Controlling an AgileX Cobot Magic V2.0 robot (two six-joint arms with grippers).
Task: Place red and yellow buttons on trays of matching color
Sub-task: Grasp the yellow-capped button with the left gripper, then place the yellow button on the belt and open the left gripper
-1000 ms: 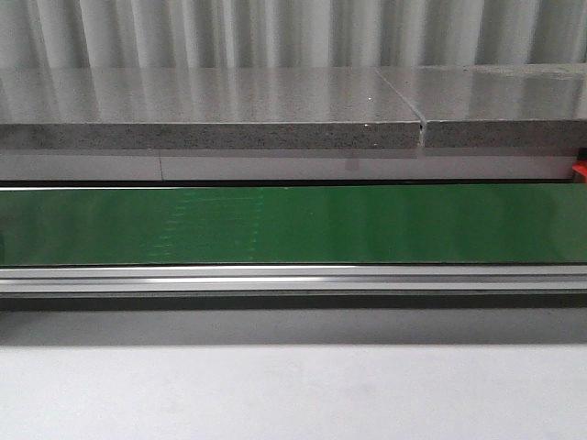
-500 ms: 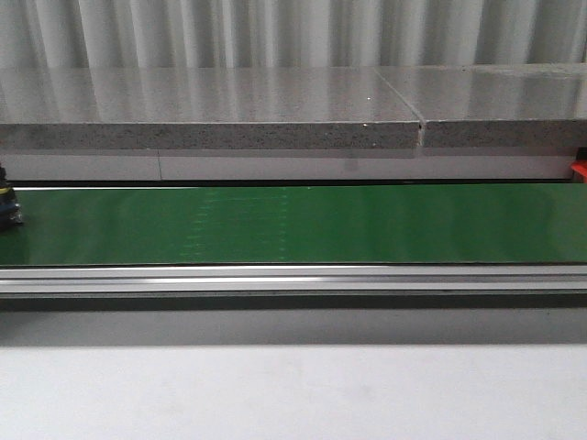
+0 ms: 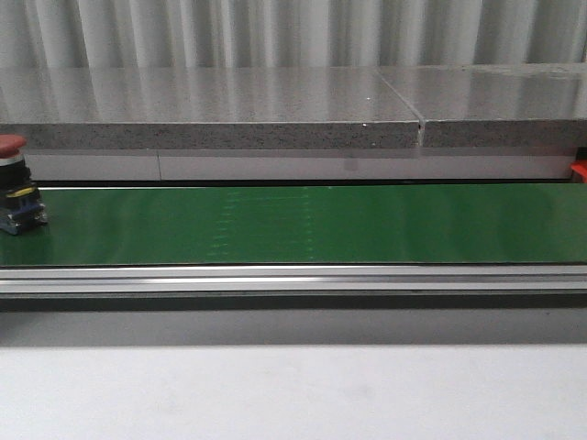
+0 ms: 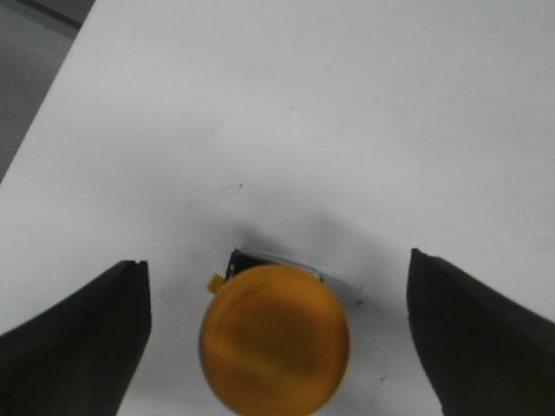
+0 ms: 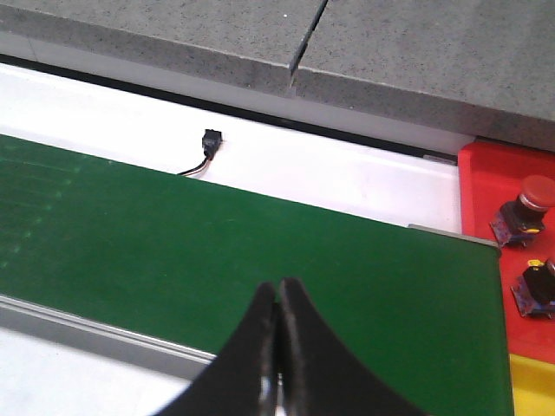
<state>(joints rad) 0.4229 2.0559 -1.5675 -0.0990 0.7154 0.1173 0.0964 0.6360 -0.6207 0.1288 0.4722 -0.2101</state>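
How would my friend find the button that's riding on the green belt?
Look along the long green conveyor belt in the front view to its far left end. There stands a button with a red cap on a black and blue body, the only thing on the belt.

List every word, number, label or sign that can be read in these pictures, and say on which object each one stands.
None: no readable text in any view.
Round yellow push button on the white table: plain cap, blurred.
Red-capped push button on the green conveyor belt: too small to show any marking.
Buttons on the red tray: no legible marks.
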